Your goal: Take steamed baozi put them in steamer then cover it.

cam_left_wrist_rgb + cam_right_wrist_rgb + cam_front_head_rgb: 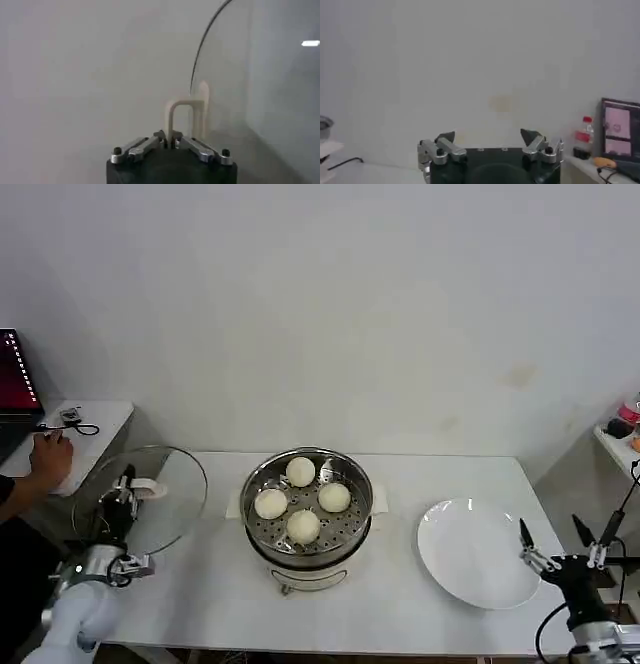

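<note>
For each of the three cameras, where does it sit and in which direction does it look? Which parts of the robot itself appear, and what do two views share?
Head view: on the head, looking down at the white table, the steamer, the steamed baozi and the white plate; both arms show.
Left wrist view: on the left wrist, facing a wall; the left gripper is shut on the glass lid's handle.
Right wrist view: on the right wrist, facing a wall; the right gripper is open.
Shared: head and left wrist views show the lid.
</note>
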